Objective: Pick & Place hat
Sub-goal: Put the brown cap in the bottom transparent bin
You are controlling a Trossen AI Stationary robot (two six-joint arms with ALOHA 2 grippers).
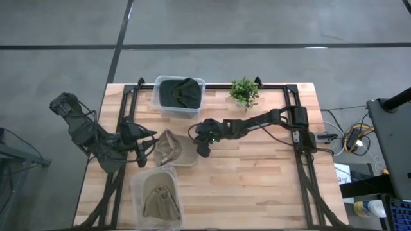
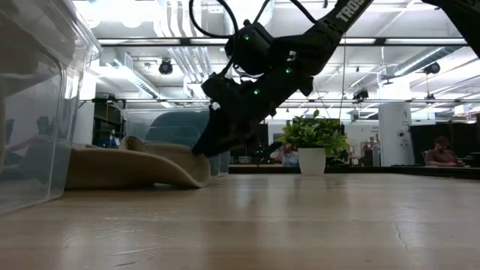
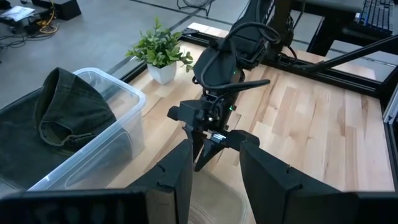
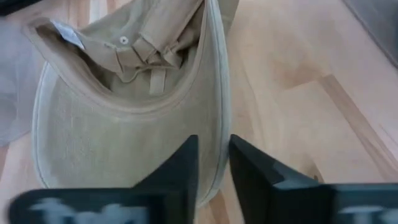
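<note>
Tan hat (image 1: 174, 149) lying upside down on the table (image 1: 257, 186), just left of centre, brim toward three o'clock, and the right claw (image 1: 203, 149) is down at that brim's edge. From its own wrist camera the two fingers (image 4: 180, 168) stand slightly apart, straddling the brim's rim (image 4: 217, 124), not clamped on it. From table height the claw (image 2: 204, 146) tips right at the hat's (image 2: 135, 165) raised edge. The left claw (image 1: 142, 154) sits at the hat's nine o'clock side, fingers (image 3: 177, 171) apart, holding nothing. At twelve o'clock from the hat, a clear bin (image 1: 158, 102) holds a dark green hat (image 1: 180, 93); at six o'clock another clear bin (image 1: 136, 186) holds a khaki hat (image 1: 159, 200). A small potted plant (image 1: 244, 92) stands at the table's far edge, around one o'clock.
</note>
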